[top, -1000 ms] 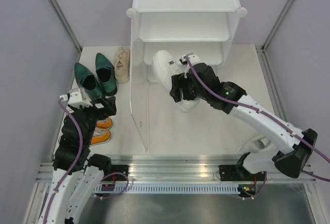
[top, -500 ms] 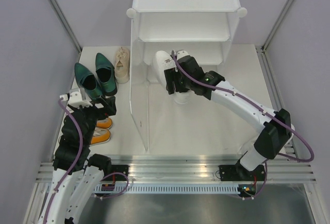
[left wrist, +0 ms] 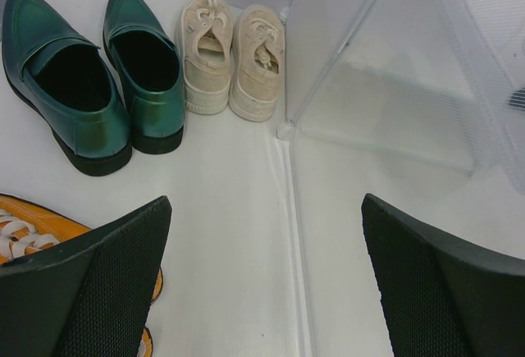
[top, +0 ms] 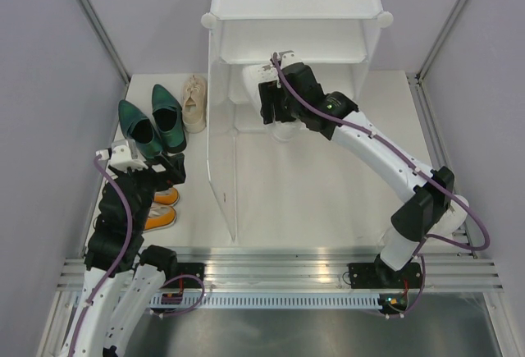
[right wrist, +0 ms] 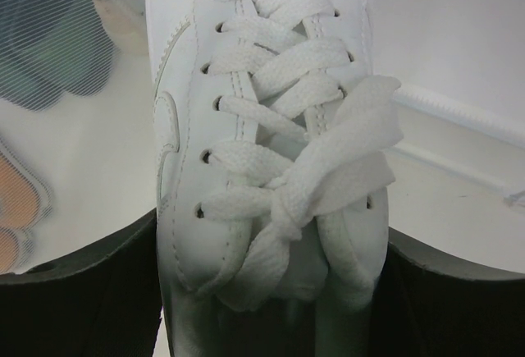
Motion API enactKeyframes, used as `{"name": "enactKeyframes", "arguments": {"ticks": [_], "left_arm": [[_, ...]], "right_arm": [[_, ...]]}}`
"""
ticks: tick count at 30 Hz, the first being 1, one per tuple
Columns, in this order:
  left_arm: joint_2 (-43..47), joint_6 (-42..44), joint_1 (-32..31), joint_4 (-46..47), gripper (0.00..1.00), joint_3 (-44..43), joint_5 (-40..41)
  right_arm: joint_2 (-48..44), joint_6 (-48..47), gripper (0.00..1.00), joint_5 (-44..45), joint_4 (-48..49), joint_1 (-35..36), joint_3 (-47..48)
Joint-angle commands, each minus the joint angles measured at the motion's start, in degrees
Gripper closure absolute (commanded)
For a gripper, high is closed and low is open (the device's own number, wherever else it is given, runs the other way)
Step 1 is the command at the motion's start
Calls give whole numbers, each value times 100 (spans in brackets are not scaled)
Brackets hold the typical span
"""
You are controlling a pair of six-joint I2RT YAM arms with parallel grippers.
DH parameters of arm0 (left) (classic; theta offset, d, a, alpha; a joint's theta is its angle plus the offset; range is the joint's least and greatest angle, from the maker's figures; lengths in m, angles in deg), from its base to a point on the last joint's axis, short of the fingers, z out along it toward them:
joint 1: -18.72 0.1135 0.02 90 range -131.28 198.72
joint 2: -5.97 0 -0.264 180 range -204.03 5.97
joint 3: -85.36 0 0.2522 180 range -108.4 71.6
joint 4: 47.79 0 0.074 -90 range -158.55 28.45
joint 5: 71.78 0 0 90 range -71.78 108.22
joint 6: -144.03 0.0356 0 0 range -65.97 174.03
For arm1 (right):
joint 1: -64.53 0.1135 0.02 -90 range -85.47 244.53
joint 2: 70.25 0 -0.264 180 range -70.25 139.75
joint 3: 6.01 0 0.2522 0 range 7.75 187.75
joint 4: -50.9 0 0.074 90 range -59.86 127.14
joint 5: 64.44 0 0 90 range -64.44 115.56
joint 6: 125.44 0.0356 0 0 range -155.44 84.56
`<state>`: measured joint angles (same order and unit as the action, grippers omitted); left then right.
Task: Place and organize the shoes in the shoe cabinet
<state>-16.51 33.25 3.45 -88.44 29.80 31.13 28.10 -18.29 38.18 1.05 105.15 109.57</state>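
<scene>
My right gripper (top: pixel 279 109) is shut on a white sneaker (top: pixel 286 132) and holds it at the open front of the white shoe cabinet (top: pixel 295 0), toe under a low shelf. In the right wrist view the laced sneaker (right wrist: pixel 262 127) fills the space between the fingers of that gripper (right wrist: pixel 271 291). My left gripper (top: pixel 149 172) is open and empty; its wrist view shows the dark green heels and cream sneakers. The dark green heels (top: pixel 152 123) (left wrist: pixel 74 94), cream sneakers (top: pixel 194 101) (left wrist: pixel 230 57) and orange sneakers (top: pixel 162 209) (left wrist: pixel 33 234) stand left of the cabinet. The second white sneaker is hidden.
The cabinet's translucent left side panel (top: pixel 220 168) (left wrist: pixel 369 70) stands between the left arm and the right arm. Grey walls close in on both sides. A metal rail (top: pixel 279 279) runs along the near edge by the arm bases.
My right gripper has carried the white sneaker away from me and a little left, deeper into the cabinet's front opening. The left arm has not moved.
</scene>
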Motion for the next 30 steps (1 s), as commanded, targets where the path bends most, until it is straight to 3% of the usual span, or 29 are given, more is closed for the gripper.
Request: {"name": "enactKeyframes", "arguments": {"ticks": [1, 11, 30], "left_arm": [[-63, -5, -20, 158, 0, 14, -95], [-90, -6, -11, 167, 0, 5, -122], [-46, -6, -11, 158, 0, 23, -183]], "right_arm": [[-237, -98, 99, 223, 613, -1, 488], [53, 25, 99, 319, 806, -2, 198], [1582, 579, 99, 1128, 903, -10, 1727]]}}
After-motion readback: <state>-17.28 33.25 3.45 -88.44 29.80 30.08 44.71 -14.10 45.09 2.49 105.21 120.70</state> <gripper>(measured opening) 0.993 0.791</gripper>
